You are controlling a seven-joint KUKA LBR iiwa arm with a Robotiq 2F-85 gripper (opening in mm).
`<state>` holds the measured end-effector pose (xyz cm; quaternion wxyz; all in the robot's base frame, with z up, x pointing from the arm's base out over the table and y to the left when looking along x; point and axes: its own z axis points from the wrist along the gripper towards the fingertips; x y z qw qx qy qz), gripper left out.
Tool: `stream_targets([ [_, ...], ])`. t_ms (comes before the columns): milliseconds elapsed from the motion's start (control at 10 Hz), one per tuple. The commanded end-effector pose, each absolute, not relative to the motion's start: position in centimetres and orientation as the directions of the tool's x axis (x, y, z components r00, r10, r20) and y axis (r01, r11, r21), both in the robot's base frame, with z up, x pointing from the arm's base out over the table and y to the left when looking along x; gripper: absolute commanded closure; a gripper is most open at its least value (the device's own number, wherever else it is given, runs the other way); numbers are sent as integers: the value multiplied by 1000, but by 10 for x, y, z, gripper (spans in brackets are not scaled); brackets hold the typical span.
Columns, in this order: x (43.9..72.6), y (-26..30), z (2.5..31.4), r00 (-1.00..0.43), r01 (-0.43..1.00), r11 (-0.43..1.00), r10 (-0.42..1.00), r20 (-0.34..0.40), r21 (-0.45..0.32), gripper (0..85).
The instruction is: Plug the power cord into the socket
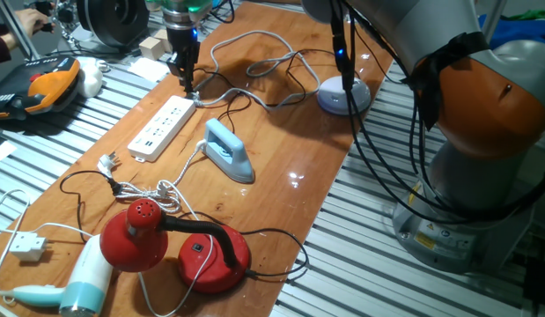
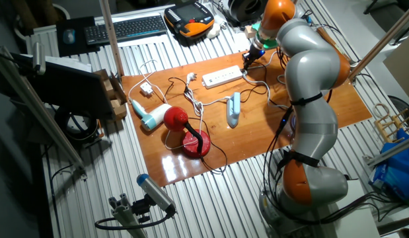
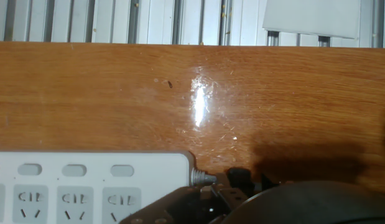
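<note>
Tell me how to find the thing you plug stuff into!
Look at the brown wooden table, at the end below the robot's claw. There lies the long flat white power strip. Only it has a row of outlets.

Silver-grey arm (image 2: 310,73) — orange joint bands, black cables.

My gripper (image 2: 249,58) is low over the wooden desk (image 2: 323,112) near its far edge, right at one end of the long white socket (image 2: 222,77). A light-blue iron (image 2: 234,109) lies in the middle of the desk, and a red lamp (image 2: 187,135) sits closer to the near edge. I cannot tell how my jaws stand.
</note>
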<state>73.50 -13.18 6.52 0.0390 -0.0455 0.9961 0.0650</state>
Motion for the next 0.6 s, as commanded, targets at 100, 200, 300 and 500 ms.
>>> stream_targets([
  [100, 736, -131, 66, -993, -99, 986, -90, -73, 133, 340],
  [200, 736, -132, 66, -993, -105, 985, -96, -71, 134, 340],
  [300, 736, -132, 65, -993, -108, 984, -99, -70, 140, 340],
  [500, 736, -133, 65, -993, -111, 983, -103, -60, 144, 340],
])
